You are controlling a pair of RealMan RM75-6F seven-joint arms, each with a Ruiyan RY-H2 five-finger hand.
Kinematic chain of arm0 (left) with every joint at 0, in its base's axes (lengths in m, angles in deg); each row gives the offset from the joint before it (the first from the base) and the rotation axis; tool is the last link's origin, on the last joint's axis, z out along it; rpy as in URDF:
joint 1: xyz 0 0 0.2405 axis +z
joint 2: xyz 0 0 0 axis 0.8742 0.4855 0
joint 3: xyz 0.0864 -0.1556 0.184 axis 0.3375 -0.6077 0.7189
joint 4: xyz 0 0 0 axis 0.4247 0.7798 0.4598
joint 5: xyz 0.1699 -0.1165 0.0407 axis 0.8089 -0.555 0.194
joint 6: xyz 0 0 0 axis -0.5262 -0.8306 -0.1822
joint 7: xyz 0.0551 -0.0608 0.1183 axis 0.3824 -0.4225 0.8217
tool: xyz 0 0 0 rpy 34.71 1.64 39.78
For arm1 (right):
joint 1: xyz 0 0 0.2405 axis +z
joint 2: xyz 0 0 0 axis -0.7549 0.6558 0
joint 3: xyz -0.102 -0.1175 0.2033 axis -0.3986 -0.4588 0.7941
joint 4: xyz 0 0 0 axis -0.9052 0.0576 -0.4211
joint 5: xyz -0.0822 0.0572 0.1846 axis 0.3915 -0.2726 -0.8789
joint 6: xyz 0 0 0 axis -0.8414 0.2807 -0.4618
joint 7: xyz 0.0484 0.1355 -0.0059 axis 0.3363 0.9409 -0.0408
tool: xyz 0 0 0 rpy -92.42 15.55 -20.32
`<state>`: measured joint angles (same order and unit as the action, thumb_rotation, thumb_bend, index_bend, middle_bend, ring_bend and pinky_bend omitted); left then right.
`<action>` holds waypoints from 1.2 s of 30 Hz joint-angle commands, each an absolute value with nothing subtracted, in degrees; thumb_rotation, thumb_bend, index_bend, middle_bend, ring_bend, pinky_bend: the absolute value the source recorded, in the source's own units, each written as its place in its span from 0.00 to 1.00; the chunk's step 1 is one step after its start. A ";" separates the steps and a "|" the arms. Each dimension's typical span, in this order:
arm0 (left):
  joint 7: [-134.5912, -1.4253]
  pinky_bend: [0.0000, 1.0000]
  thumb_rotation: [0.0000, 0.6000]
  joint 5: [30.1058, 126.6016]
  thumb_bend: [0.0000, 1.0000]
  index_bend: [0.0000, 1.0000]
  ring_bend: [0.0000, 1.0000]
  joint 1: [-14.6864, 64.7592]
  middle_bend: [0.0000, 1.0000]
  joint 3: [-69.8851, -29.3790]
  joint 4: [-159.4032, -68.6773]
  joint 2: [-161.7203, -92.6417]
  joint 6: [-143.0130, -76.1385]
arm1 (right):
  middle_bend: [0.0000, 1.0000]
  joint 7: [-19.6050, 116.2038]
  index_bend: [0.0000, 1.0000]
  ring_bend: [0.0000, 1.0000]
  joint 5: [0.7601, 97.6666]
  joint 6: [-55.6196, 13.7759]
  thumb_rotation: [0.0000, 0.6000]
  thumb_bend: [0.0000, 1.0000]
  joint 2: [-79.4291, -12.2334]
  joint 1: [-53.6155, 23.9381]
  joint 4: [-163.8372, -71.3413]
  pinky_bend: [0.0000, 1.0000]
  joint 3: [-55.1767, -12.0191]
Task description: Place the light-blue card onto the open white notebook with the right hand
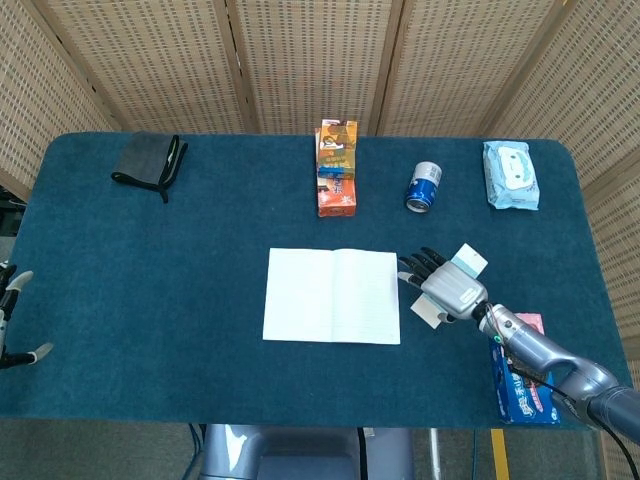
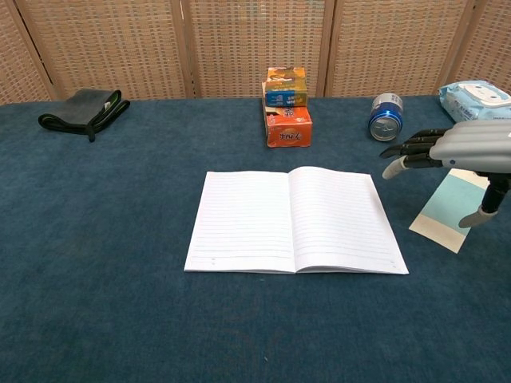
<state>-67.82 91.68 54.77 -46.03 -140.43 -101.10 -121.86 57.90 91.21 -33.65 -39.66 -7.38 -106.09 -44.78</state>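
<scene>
Right hand (image 2: 459, 152) open with fingers spread, holding nothing, poised directly over the light-blue card (image 2: 449, 205), flat on the table just right of the open notebook (image 2: 294, 220), long axis slanting from near-left to far-right, left hand (image 1: 12, 318) well apart.

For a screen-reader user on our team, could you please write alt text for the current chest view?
The robot's right hand, fingers spread and holding nothing, hovers over the light-blue card lying right of the open white notebook on a blue table. Behind stand stacked snack boxes, a can, a wipes pack and a dark cloth.
</scene>
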 commanded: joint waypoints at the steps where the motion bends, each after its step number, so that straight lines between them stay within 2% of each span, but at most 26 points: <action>1: -67.33 0.00 1.00 91.13 0.00 0.00 0.00 54.41 0.00 -46.15 -140.41 -101.27 -121.31 | 0.00 57.85 0.15 0.00 92.08 -32.91 1.00 0.00 -41.65 -6.63 -102.91 0.00 -45.98; 5: -66.68 0.00 1.00 90.07 0.00 0.00 0.00 53.78 0.00 -46.31 -140.32 -101.43 -120.17 | 0.00 58.00 0.17 0.00 92.87 -31.92 1.00 0.00 -43.79 -6.16 -98.44 0.00 -47.44; 11: -65.54 0.00 1.00 88.57 0.00 0.00 0.00 52.78 0.00 -46.69 -140.41 -101.68 -118.80 | 0.00 58.24 0.20 0.00 95.82 -26.32 1.00 0.00 -47.49 -6.17 -89.52 0.00 -50.04; 19: -64.61 0.00 1.00 87.55 0.00 0.00 0.00 52.21 0.00 -46.78 -140.74 -101.83 -118.22 | 0.00 60.05 0.21 0.00 96.37 -24.76 1.00 0.00 -50.74 -5.58 -82.56 0.00 -52.39; 36: -63.53 0.00 1.00 86.81 0.00 0.00 0.00 51.77 0.00 -46.55 -140.90 -102.25 -118.09 | 0.00 62.79 0.23 0.00 95.02 -21.38 1.00 0.00 -51.59 -6.55 -77.26 0.00 -54.84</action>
